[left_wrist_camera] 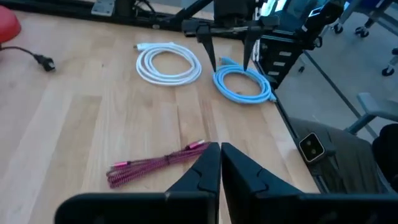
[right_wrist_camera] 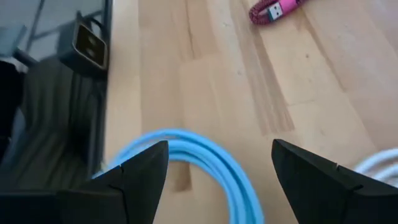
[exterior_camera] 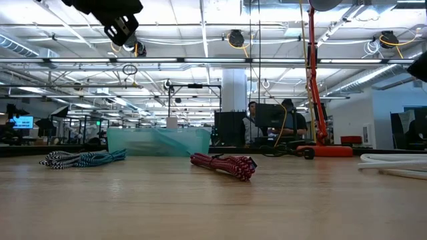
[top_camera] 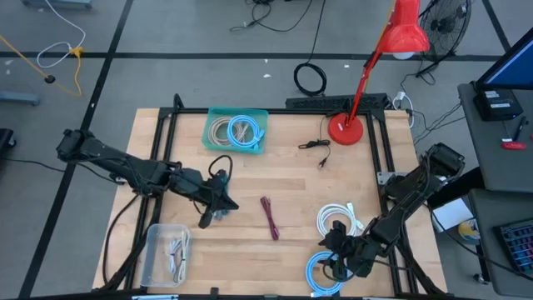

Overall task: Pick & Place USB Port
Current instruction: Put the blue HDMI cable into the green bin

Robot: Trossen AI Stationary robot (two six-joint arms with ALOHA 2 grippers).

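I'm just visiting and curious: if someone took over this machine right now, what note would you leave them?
Left claw: shut, empty, mid-table, near the bundled pink braided cable.
Right claw: open, poised over the coiled light-blue cable at the table's near right edge.
White coiled cable lies beside it.
Done: the teal bin and the clear plastic tray each already hold cables.
Left: blue, white, pink and teal/black-and-white braided cables to bin.

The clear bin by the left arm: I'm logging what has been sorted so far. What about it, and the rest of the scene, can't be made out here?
- Clear bin: white cables inside, their plugs too small in the high view to name.
- Teal bin: low view shows only its blurred wall.
- Blue cable: right wrist view cuts it at the bottom edge; right gripper open above it.
- Left gripper: shut, apparently empty.
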